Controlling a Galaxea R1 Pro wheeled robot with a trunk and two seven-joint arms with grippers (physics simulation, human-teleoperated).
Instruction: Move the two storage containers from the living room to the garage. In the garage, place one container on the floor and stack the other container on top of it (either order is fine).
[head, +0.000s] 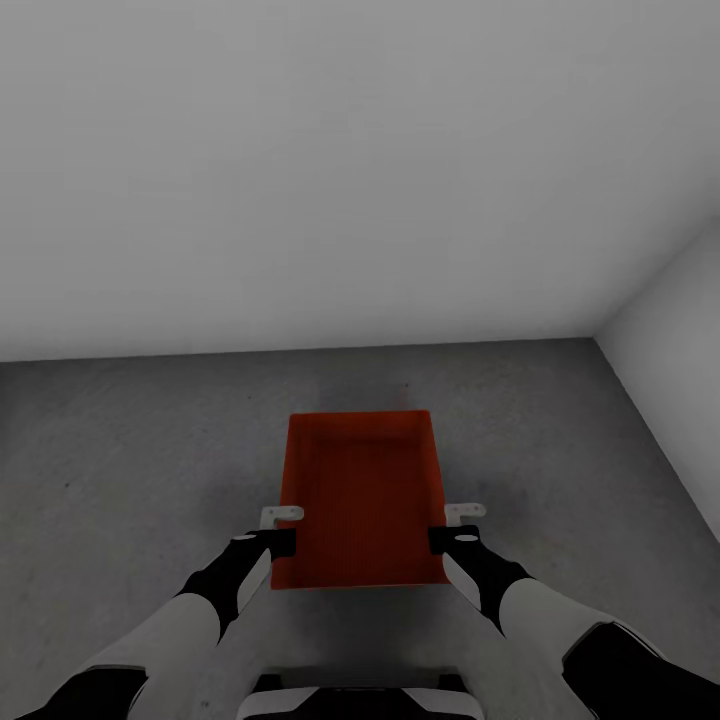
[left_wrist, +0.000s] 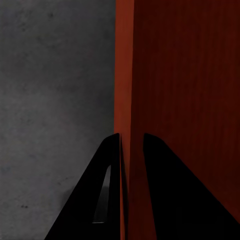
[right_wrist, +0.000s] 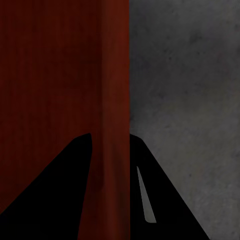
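One orange-red storage container (head: 362, 490) sits open side up in the head view, straight ahead of me over the grey concrete floor (head: 130, 450) of the garage. My left gripper (head: 284, 540) is shut on its left wall near the near corner. My right gripper (head: 440, 540) is shut on the right wall opposite. In the left wrist view the left gripper (left_wrist: 131, 137) straddles the thin ribbed wall of the container (left_wrist: 185, 75). In the right wrist view the right gripper (right_wrist: 110, 136) clamps the other wall of the container (right_wrist: 55, 65). Whether the container rests on the floor I cannot tell.
A plain white wall (head: 300, 150) stands a short way beyond the container. A second white wall (head: 680, 340) meets it at a corner on the right. Speckled concrete (left_wrist: 50, 100) spreads out on both sides.
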